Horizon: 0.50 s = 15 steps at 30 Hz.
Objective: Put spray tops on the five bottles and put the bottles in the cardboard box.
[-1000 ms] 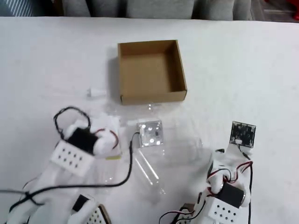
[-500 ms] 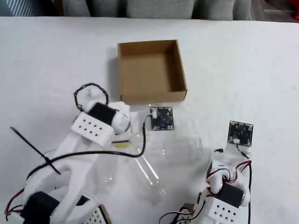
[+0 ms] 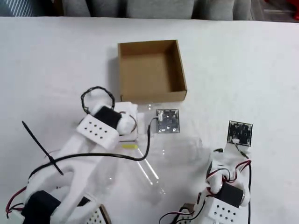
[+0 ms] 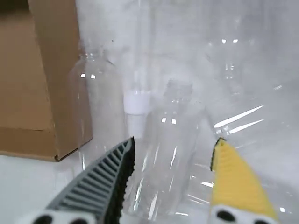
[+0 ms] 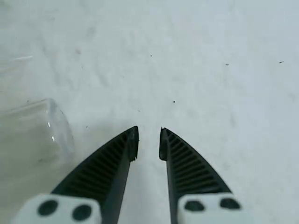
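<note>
High view looks down on the cardboard box [image 3: 154, 97], open-topped on the white tabletop [image 3: 252, 60], its brown floor bare. The left arm [image 3: 98, 130] lies just off the box wall that faces the arms, near that wall's left corner. More clear bottles [image 3: 150, 173] lie on the tabletop on that same side of the box, faint against the white.

From the left wrist, the left tool [image 4: 174, 142] stands wide apart, one finger grey [image 4: 110, 177] and the other yellow [image 4: 233, 177]. A clear bottle [image 4: 161, 154] sits between them, its bare neck pointing away from the tool. Whether either finger touches it cannot be told. A second bottle [image 4: 96, 93] stands just beside the box's outer wall, next to a corner. A white collar [image 4: 137, 101] on a clear stem shows between the two bottles.

The right arm [image 3: 226, 186] is well apart from the box, off beyond its right corner on the arms' side. The right tool [image 5: 148, 142] has only a narrow gap between its dark fingers and holds nothing, over bare tabletop. The rounded end of another bottle [image 5: 39, 135] lies near it.
</note>
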Each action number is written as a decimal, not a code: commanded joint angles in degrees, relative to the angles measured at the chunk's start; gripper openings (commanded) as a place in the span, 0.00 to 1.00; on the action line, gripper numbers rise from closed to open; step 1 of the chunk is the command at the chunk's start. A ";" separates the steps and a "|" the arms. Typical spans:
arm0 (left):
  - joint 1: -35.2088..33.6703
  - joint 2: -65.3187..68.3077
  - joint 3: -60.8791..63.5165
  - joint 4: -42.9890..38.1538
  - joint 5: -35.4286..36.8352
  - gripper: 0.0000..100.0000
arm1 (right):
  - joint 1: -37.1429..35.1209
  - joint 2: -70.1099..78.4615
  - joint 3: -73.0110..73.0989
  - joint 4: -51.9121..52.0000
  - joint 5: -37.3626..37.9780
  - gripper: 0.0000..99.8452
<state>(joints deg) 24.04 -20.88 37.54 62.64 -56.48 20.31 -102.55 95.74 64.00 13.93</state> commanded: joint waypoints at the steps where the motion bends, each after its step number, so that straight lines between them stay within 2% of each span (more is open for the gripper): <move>1: 0.40 -0.13 -0.18 -2.20 -0.35 0.27 | -0.48 -0.48 1.05 -1.01 0.62 0.06; 5: -0.57 -0.13 -0.62 -2.55 -0.44 0.27 | -0.48 -0.48 1.05 -0.92 0.62 0.06; 9: -3.38 -0.04 -0.18 -6.15 -0.44 0.27 | -0.48 -0.40 1.05 -0.92 0.62 0.06; 15: -2.42 1.89 -0.44 -6.33 -0.53 0.27 | -0.48 -0.40 1.05 -0.92 0.62 0.06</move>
<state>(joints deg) 21.58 -20.88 37.71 57.71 -56.48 20.31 -102.55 95.74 64.00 13.93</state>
